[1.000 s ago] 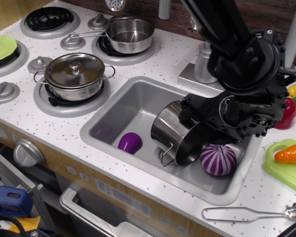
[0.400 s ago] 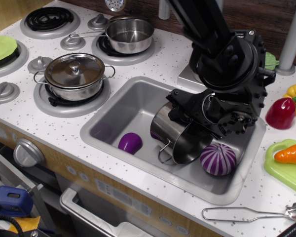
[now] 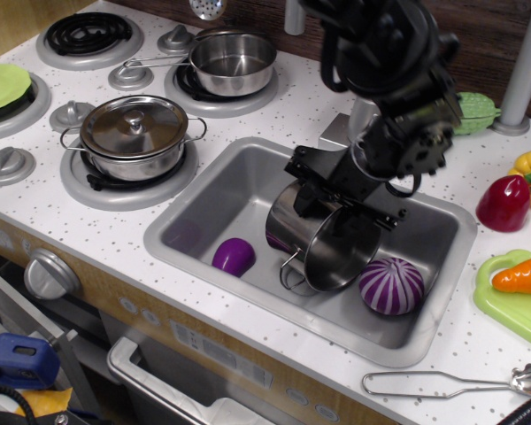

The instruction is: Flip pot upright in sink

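Note:
The shiny steel pot (image 3: 311, 241) lies tilted on its side in the grey sink (image 3: 219, 188), its mouth facing the front right and one wire loop handle (image 3: 290, 270) hanging at the front. My black gripper (image 3: 341, 197) sits over the pot's upper far side, and its fingers look closed on the pot's wall or rim. The contact point is partly hidden by the wrist. The pot's lower edge rests near the sink floor.
A purple eggplant (image 3: 234, 256) and a purple-white striped ball (image 3: 391, 285) lie in the sink beside the pot. A lidded steel pot (image 3: 134, 131) and a long-handled saucepan (image 3: 232, 62) stand on the stove to the left. A red pepper (image 3: 503, 204), a carrot (image 3: 524, 275) and a wire spoon (image 3: 442, 383) lie at the right.
My arm has swung left and its wrist has rotated. The pot has shifted slightly left with it and stays tilted, mouth toward the front right.

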### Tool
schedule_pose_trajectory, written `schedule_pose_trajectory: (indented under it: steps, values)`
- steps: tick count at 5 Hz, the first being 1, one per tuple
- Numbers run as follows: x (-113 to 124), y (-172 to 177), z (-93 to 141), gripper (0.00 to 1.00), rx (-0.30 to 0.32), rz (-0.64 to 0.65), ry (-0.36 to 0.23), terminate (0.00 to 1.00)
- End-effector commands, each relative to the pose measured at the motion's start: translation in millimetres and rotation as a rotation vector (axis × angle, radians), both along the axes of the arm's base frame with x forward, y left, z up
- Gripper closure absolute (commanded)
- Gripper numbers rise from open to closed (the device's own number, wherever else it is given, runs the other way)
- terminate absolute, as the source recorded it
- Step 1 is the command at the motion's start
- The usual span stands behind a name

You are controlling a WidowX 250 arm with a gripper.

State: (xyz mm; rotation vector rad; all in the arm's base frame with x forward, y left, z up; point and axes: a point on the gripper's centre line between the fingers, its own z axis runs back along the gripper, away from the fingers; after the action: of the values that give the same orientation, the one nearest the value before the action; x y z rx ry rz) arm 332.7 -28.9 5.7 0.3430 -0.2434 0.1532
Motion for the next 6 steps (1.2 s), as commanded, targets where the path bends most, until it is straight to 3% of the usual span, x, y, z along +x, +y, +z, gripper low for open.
schedule_pose_trajectory:
  steps: [1, 4, 6]
  values:
    - [5, 5, 9, 1.00, -0.088, 0.009, -0.006, 0.00]
    - [8, 35, 9, 1.00, -0.179, -0.003, 0.030, 0.00]
    - [8, 37, -5, 1.00, -0.279, 0.039, 0.069, 0.00]
